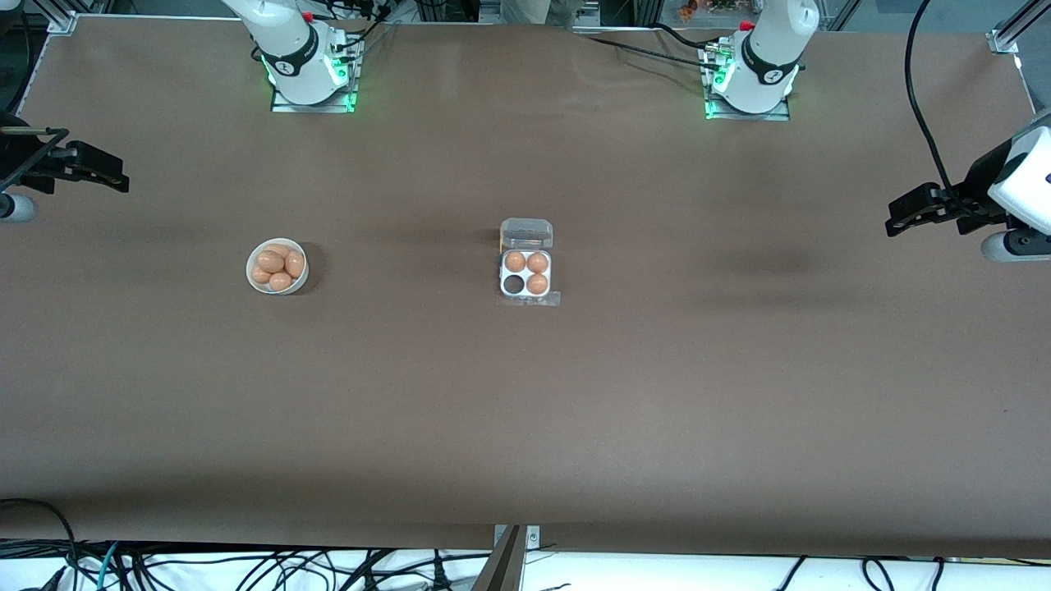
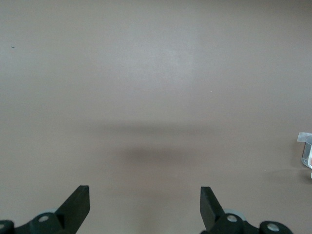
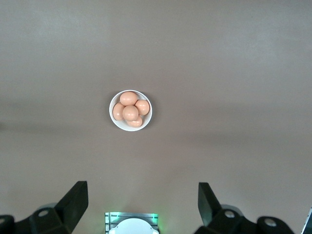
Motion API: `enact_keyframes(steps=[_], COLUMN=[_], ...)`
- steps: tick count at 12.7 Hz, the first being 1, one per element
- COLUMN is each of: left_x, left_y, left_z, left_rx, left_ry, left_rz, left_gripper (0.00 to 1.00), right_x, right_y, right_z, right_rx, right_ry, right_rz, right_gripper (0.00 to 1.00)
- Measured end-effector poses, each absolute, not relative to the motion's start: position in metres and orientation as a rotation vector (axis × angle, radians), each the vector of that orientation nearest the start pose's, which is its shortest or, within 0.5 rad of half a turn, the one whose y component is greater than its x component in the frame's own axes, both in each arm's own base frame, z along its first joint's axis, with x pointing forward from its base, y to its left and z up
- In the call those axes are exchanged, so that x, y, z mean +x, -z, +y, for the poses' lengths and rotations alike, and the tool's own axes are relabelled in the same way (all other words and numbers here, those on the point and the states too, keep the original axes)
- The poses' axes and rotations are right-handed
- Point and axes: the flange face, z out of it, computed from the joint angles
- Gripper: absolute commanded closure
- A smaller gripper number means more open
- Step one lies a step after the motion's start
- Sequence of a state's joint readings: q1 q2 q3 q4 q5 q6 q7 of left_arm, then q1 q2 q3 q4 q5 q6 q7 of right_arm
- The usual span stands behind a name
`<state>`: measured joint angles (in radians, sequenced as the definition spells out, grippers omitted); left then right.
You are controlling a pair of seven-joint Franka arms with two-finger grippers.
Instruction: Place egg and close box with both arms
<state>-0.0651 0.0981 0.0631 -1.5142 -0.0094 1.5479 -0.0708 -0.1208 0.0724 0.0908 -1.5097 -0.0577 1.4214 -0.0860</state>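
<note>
The clear box sits mid-table with its lid open and tilted back. Three brown eggs fill its cells, and one cell is empty. A white bowl with several brown eggs stands toward the right arm's end. My right gripper is open and empty, up high past the bowl at that end, and it sees the bowl and its eggs past its own tips. My left gripper is open and empty at its own end; from its tips only the box's edge shows.
The two arm bases stand along the table's far edge. Loose cables lie below the table's near edge. The brown table is bare around the box and bowl.
</note>
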Motion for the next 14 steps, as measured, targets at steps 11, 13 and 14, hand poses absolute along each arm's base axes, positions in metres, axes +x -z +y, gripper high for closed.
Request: enact_keyframes(steps=[11,13,14], left_x=[0.582,0.582,0.582], left_y=[-0.592,-0.592,-0.592], left_z=[-0.004,-0.003,-0.003], left_rx=[-3.139,-3.139,-3.139], left_ry=[-0.104,-0.103,-0.103], left_rz=[-0.108,-0.110,-0.111], left_gripper=[0.00,0.00,0.00], right_x=[0.559,0.566,0.569], right_y=[-0.581,-0.551,-0.527], right_z=[-0.018,-0.018,-0.018], right_rx=[-3.109,-3.104,-3.104], right_ry=[-0.308,-0.320,-0.318], right_rz=[-0.091,-0.091,-0.091], right_gripper=[0.00,0.00,0.00])
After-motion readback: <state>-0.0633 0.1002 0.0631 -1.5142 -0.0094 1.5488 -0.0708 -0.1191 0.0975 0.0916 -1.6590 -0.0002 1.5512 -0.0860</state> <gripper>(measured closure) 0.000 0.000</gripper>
